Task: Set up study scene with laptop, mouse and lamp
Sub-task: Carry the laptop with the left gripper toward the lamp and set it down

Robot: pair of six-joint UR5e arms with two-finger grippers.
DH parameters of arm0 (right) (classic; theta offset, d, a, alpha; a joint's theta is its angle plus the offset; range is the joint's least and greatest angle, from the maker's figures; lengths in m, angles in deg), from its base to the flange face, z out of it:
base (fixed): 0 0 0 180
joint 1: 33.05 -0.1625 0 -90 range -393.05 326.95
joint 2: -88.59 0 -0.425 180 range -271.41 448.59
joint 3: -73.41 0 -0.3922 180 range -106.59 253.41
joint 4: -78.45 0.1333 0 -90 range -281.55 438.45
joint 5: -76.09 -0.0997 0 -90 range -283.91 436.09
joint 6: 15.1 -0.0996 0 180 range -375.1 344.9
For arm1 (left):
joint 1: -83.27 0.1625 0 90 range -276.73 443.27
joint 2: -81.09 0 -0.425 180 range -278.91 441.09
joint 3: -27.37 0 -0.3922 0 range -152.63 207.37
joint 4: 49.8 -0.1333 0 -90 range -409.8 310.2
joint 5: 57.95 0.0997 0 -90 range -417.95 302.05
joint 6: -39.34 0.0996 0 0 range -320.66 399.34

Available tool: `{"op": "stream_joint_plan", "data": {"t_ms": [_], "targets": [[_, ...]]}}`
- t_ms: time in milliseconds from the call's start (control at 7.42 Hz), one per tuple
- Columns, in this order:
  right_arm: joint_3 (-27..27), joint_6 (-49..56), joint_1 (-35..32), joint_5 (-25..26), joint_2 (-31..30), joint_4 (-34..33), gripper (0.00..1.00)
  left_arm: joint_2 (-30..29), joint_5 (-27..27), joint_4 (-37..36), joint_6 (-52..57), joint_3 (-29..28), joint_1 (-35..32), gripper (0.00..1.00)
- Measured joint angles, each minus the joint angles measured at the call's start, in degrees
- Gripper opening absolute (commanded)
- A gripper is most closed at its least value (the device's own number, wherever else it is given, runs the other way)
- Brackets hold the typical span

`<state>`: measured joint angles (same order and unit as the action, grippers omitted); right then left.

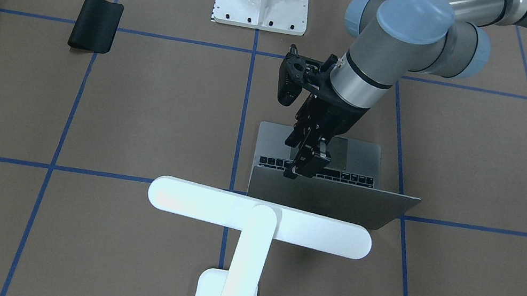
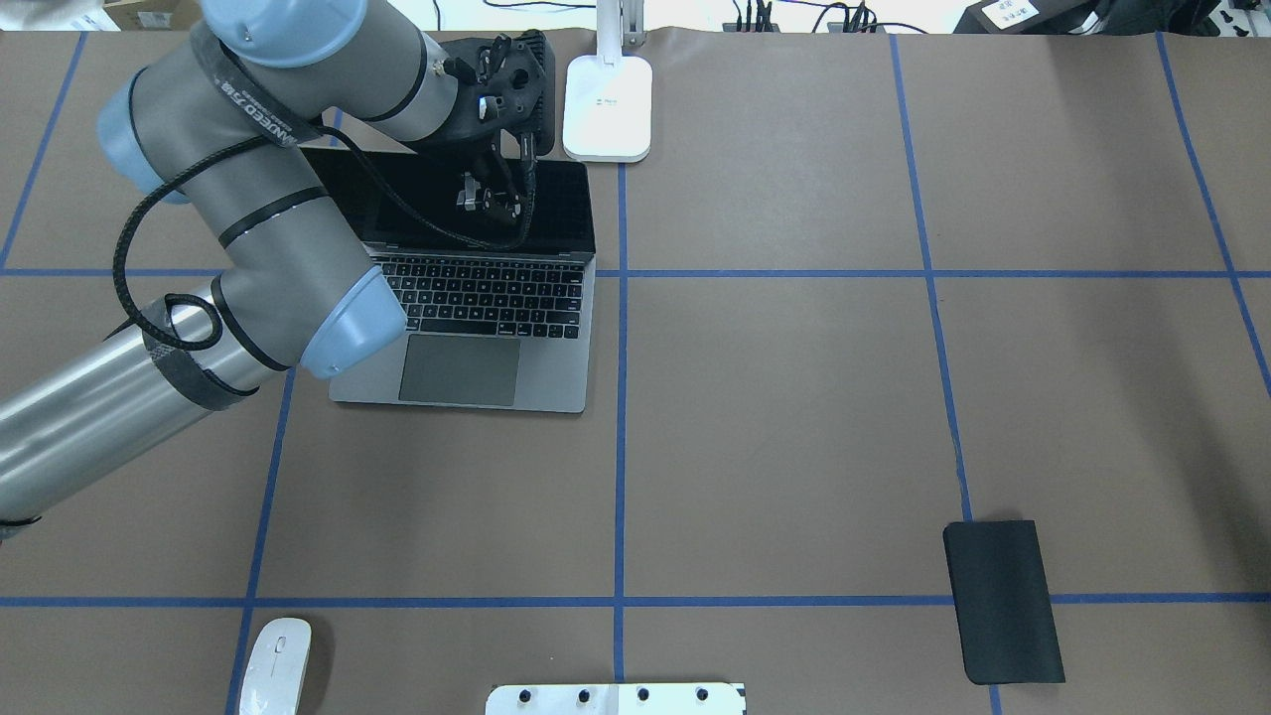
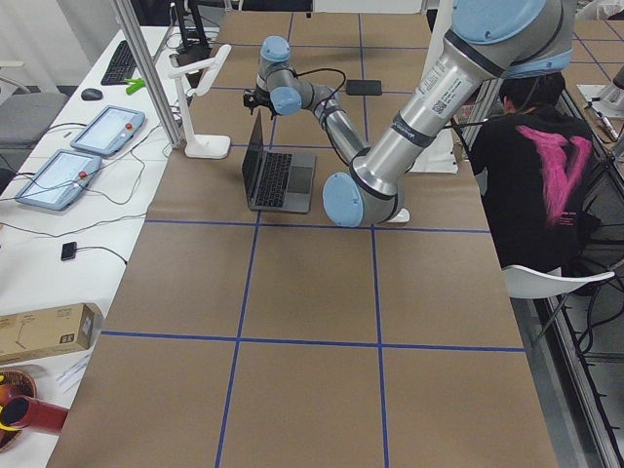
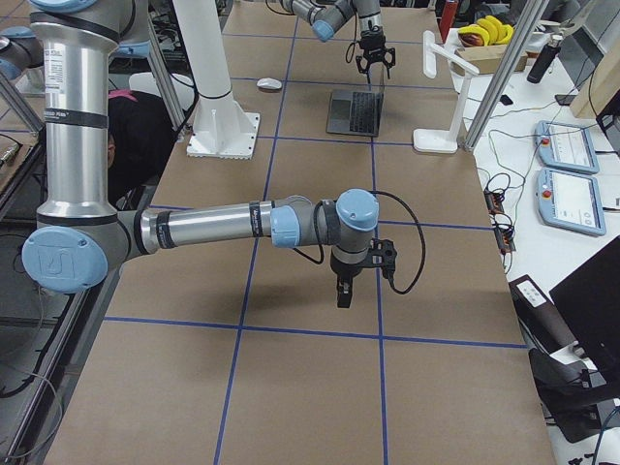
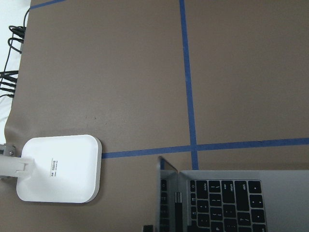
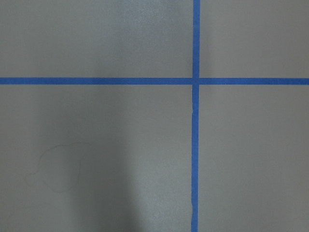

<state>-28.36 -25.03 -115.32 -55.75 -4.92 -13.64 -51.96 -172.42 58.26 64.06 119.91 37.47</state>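
Note:
The grey laptop (image 2: 459,369) stands open at the far left, its lid (image 1: 330,200) near upright and its black keys showing. My left gripper (image 1: 304,169) hangs over the lid's top edge, open, one finger on the screen side and one on the outer side. In the left wrist view the lid edge (image 5: 169,193) runs between the fingers. The white lamp (image 1: 259,218) stands just beyond the laptop, its base (image 2: 608,104) beside the lid. The white mouse (image 2: 276,665) lies at the near left edge. My right gripper (image 4: 341,291) hovers low over bare table; it is open.
A black mouse pad (image 2: 1003,601) lies at the near right. The white ribbed pedestal (image 2: 616,698) sits at the near middle edge. A seated person (image 3: 536,166) is beside the table behind the robot. Brown paper with blue tape lines covers the table (image 2: 794,397).

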Motion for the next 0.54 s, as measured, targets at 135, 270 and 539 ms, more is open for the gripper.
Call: {"op": "stream_joint_plan", "data": {"t_ms": [135, 270, 539], "targets": [[-0.11, 0.0, 0.0, 0.02, 0.02, 0.02, 1.0, 0.04, 0.01, -0.07, -0.83, 0.74, -0.01, 0.96], [-0.22, -0.03, 0.0, 0.02, 0.01, 0.0, 1.0, 0.14, -0.09, -0.13, -3.11, 1.67, -0.08, 0.99], [-1.21, -0.08, 0.01, -0.39, 0.31, -0.02, 1.0, 4.08, -0.55, -0.39, -9.31, 6.22, -0.42, 1.0]]}}
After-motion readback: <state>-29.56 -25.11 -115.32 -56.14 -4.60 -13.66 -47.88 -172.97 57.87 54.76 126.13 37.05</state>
